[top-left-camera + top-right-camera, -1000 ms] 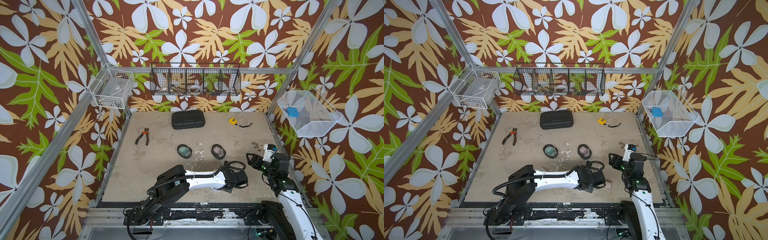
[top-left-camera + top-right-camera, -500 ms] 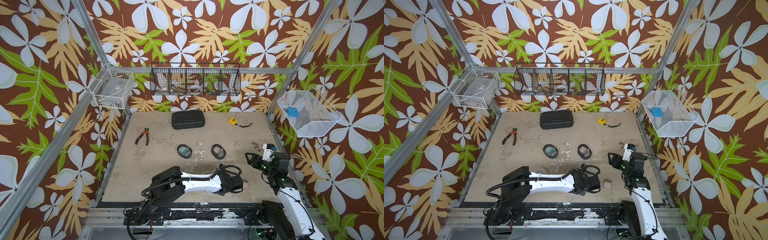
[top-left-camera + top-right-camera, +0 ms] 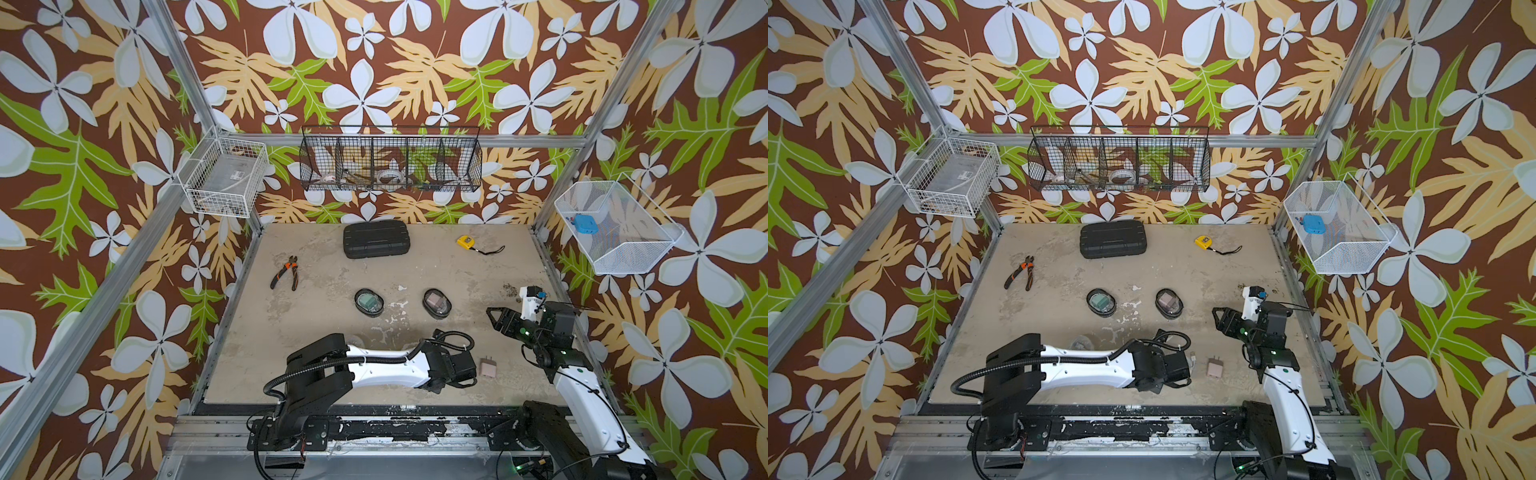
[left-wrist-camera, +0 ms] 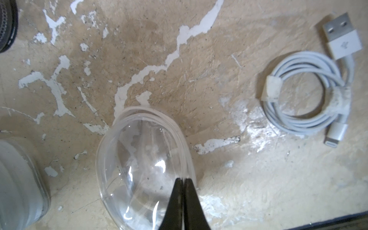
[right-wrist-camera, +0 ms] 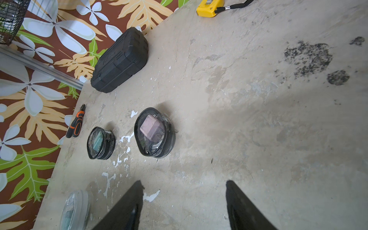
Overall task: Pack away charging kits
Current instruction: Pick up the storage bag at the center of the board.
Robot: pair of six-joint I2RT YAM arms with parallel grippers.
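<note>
My left gripper (image 4: 182, 180) is shut, its two black tips pinched together on the rim of an empty clear oval case (image 4: 143, 159) lying on the table. A coiled white cable (image 4: 306, 95) lies apart from it. In both top views my left wrist hides that case, and a dusty-pink plug (image 3: 487, 368) sits just right of the wrist. Two closed black-rimmed cases stand mid-table, one holding a teal plug (image 3: 368, 302) and one a pink plug (image 3: 436, 303). My right gripper (image 5: 184, 185) hangs open over bare table, right of them. Another clear case (image 5: 74, 209) holds something teal.
A large black ribbed case (image 3: 377, 244) and a yellow tape measure (image 3: 465, 241) lie at the back, with orange-handled pliers (image 3: 286, 272) at the left. Wire baskets hang on the walls: white (image 3: 224, 183), black (image 3: 390, 160), and a white one (image 3: 615, 232) holding a blue block.
My left gripper has gone from open to shut on the clear case's rim, and its arm has moved to the left. The right gripper has barely moved.
</note>
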